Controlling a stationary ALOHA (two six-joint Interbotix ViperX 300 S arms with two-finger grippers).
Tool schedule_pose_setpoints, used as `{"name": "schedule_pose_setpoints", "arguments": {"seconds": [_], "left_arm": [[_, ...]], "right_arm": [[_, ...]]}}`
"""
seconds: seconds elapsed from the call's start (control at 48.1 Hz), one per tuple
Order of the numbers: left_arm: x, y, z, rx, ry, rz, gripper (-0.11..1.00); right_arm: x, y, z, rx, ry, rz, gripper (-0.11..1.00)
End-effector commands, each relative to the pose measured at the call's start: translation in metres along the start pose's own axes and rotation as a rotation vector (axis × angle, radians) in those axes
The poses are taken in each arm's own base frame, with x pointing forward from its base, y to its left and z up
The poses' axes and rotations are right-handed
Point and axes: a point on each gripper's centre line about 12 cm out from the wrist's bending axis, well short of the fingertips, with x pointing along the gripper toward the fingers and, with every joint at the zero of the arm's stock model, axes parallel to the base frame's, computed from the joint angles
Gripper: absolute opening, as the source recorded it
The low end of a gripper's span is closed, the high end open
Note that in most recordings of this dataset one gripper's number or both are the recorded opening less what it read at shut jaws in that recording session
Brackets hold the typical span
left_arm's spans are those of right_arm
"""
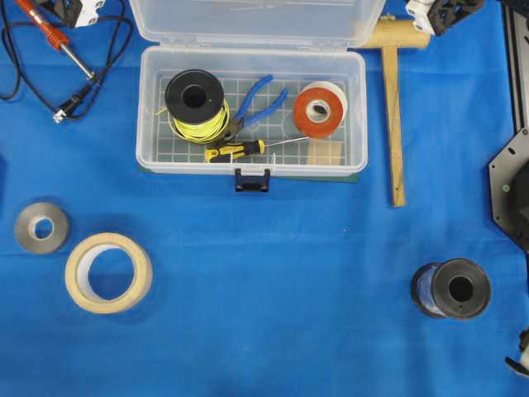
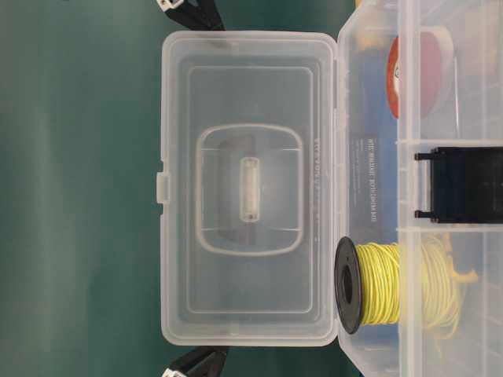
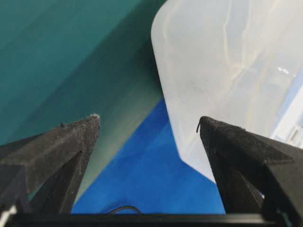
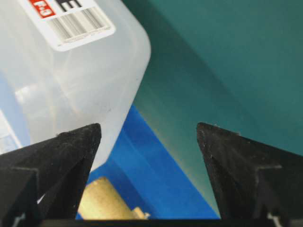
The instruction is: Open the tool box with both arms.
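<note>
The tool box (image 1: 145,107) lies open on the blue cloth, its clear lid (image 1: 256,21) swung back and standing up behind the tray. The dark blue latch (image 1: 252,179) hangs at the front. Inside lie a yellow wire spool (image 1: 197,103), blue pliers (image 1: 258,102), a red tape roll (image 1: 321,110) and a screwdriver (image 1: 235,150). My left gripper (image 3: 149,123) is open behind the lid's left corner (image 3: 222,71), holding nothing. My right gripper (image 4: 149,127) is open behind the lid's right corner (image 4: 80,71), also holding nothing. Both show at the lid's ends in the table-level view (image 2: 247,188).
A soldering iron (image 1: 50,29) with its cable lies at the back left. A wooden mallet (image 1: 394,107) lies right of the box. A grey tape roll (image 1: 41,227) and a masking tape roll (image 1: 108,271) sit front left. A black spool (image 1: 452,289) sits front right.
</note>
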Motion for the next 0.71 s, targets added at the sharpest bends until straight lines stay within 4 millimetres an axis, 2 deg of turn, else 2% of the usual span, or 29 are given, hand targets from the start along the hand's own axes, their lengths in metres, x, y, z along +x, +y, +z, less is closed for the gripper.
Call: {"name": "schedule_pose_setpoints", "arguments": {"seconds": [0.0,0.374,0.686], "left_arm": [[0.0,0.002,0.013,0.002,-0.036,0.006,0.92],[0.002,0.016,0.006,0.0,-0.016,0.044,0.92],[-0.005,0.017,-0.003,0.005,0.008,0.05,0.92]], "right_arm": [[0.001,-0.004,0.016,-0.002,-0.041,-0.01,0.84],[0.018,-0.012,0.014,0.006,-0.008,-0.031,0.84],[0.004,-0.021,0.006,0.02,0.0,-0.059,0.84]]}}
